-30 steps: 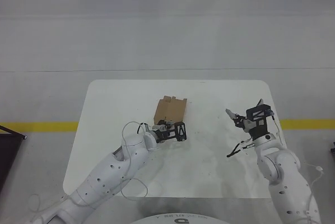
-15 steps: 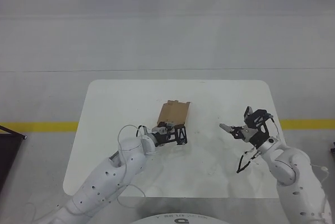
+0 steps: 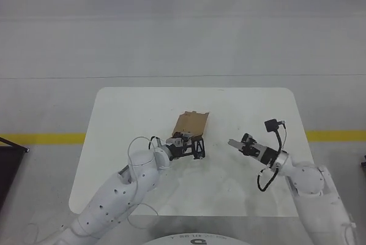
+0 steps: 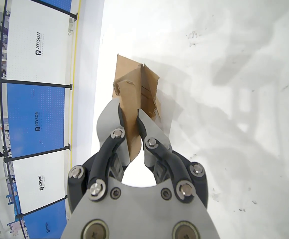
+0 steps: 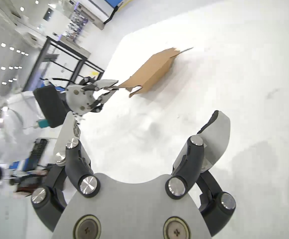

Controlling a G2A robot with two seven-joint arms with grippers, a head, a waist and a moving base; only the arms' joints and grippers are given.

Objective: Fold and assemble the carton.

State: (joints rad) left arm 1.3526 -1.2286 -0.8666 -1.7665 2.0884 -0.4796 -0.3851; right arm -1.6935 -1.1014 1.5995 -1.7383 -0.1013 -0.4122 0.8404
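A brown cardboard carton (image 3: 190, 122) lies near the middle of the white table (image 3: 122, 122), already opened up into a box shape, with its ragged flaps spread at the far end. The left gripper (image 3: 183, 140) is clamped on the carton's near edge. In the left wrist view its two fingers pinch a thin cardboard flap (image 4: 130, 123) between them, with the rest of the carton (image 4: 144, 85) fanning out beyond onto the table (image 4: 234, 50). From the right wrist view, the held end of the carton (image 5: 151, 72) is lifted a little while its far end rests on the table (image 5: 234, 80), and the left gripper (image 5: 109, 87) bites the flap from the side.

The right gripper (image 3: 235, 144) hovers over the table to the right of the carton, apart from it and pointing towards it. Its fingers are spread wide with nothing between them (image 5: 142, 123).

A yellow line (image 3: 42, 138) runs across the grey floor beyond the table's sides.
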